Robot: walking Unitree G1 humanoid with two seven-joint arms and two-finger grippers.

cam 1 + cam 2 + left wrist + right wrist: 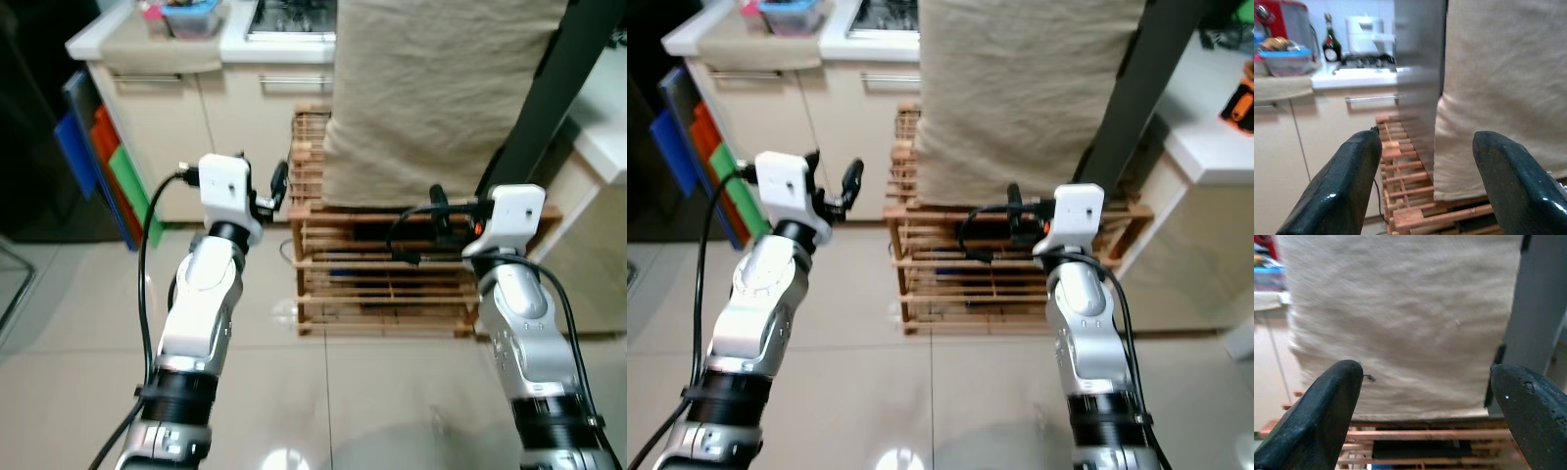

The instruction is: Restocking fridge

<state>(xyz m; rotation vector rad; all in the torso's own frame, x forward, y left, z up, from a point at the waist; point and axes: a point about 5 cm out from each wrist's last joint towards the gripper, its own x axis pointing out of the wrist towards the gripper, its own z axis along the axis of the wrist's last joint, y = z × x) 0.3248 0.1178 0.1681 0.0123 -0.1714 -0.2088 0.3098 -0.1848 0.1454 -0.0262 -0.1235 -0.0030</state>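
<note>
My left gripper (272, 191) is held up at chest height, open, with nothing between its fingers (1347, 181). The right gripper (441, 211) is raised to the same height and is open and empty too, its fingers (1327, 416) spread wide. Both point at a tall grey appliance on a slatted wooden rack (382, 274) ahead, its front draped with a beige cloth (431, 88). A dark grey upright panel (549, 88) leans across the cloth's right side. No open fridge can be made out.
Cream kitchen cabinets (176, 108) stand at the back left, with a plastic container (191, 15) and a stove (294, 20) on top. Blue, orange and green boards (98, 157) lean beside them. A white counter (602, 127) is on the right. Tiled floor (323, 392) lies below.
</note>
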